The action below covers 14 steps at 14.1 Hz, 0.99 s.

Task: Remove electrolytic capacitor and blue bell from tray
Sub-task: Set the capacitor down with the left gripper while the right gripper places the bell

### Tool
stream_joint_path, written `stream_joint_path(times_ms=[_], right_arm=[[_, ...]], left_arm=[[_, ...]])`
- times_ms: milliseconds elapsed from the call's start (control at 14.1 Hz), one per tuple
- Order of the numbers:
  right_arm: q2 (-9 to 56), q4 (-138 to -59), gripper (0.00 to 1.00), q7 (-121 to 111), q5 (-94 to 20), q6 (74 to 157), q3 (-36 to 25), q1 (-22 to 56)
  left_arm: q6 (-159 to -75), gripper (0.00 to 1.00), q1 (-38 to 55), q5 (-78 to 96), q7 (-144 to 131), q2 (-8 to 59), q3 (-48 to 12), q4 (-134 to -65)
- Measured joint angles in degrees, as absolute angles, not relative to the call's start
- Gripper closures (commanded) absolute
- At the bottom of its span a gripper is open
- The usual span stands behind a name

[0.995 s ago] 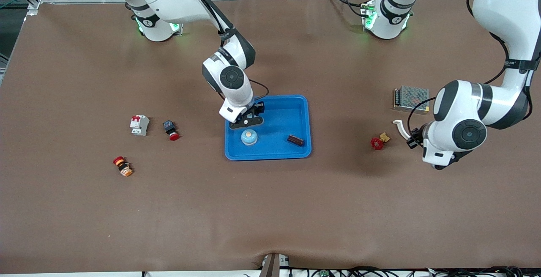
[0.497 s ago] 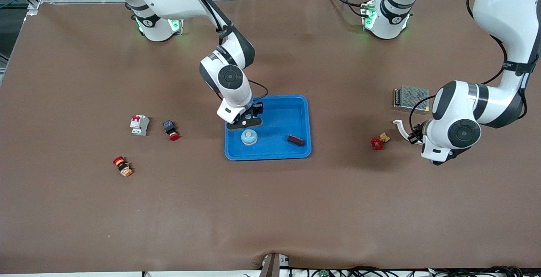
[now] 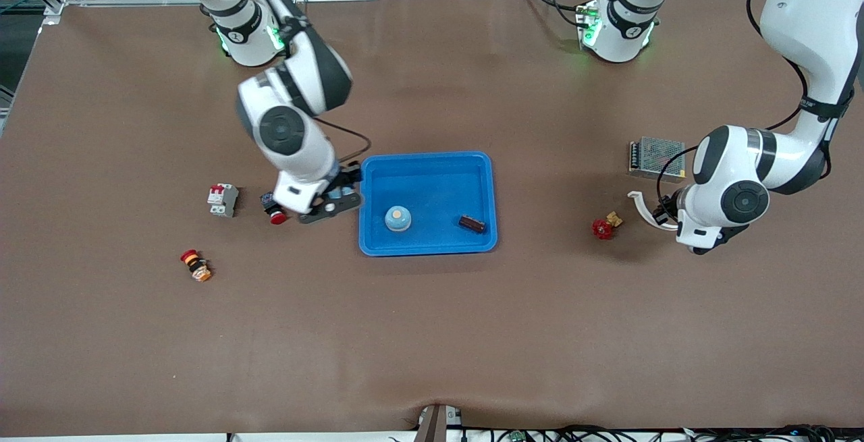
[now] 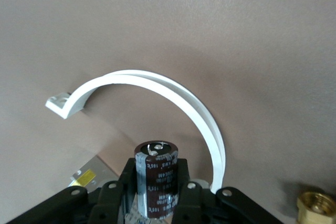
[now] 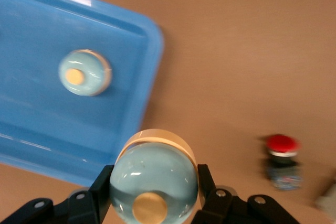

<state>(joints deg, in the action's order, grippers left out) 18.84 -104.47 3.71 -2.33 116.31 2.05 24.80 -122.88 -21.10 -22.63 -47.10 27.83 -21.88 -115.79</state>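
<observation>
My right gripper point(image 3: 329, 202) is shut on a light-blue bell point(image 5: 153, 182) with a brass button. It holds the bell over the bare table beside the blue tray point(image 3: 482, 165), toward the right arm's end. Another light-blue bell point(image 3: 397, 218) and a dark capacitor point(image 3: 472, 224) lie in the tray; that bell also shows in the right wrist view point(image 5: 84, 72). My left gripper point(image 3: 665, 216) is shut on a dark brown capacitor point(image 4: 156, 174) and holds it over a white curved clamp point(image 4: 157, 85).
A red push button point(image 3: 273, 207) and a white circuit breaker point(image 3: 222, 199) lie by my right gripper. A red-and-orange button point(image 3: 196, 265) lies nearer the camera. A red valve with a brass fitting point(image 3: 603, 228) and a metal power supply point(image 3: 656, 156) sit near my left gripper.
My right arm has swung off the tray toward the right arm's end of the table, still holding its bell. My left gripper has shifted slightly over the white clamp.
</observation>
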Motion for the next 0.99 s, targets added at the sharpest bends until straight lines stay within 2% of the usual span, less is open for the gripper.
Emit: stream_joint_path(times_ms=[284,497,568,639,711,782,995], right_arm=[[15.06,-104.55,0.57,-10.97,-2.2,111.68,1.83,15.79],[14.73,-104.79,0.57,-24.1,-2.16,111.45,1.73,8.1],[14.75,-104.95,0.57,-28.64,-2.13,111.55,1.71,5.35],[14.79,-105.06,0.57,-32.76,-1.99,111.68,1.69,2.8],[14.81,-105.16,0.57,-36.32,-1.69,111.88,1.67,0.5],[14.83,-105.26,0.57,-39.29,-1.18,112.11,1.67,-1.51],[14.97,-105.97,0.57,-47.16,0.16,114.8,1.7,-6.43]], left_arm=[[-130.36,1.0,-23.41,-25.16,-47.1,27.4,-21.88,-120.67],[-132.13,1.0,-24.21,-28.04,-47.18,27.0,-21.89,-122.84],[-132.29,0.91,-24.21,-28.13,-47.19,26.94,-21.91,-123.12],[-132.35,0.6,-24.21,-28.15,-47.19,26.85,-21.95,-123.24],[-132.36,0.2,-24.21,-28.15,-47.19,26.79,-22.01,-123.32],[-132.37,0.0,-24.2,-28.16,-47.19,26.78,-22.08,-123.38],[-132.38,0.0,-24.16,-28.17,-47.19,26.65,-22.41,-123.4]])
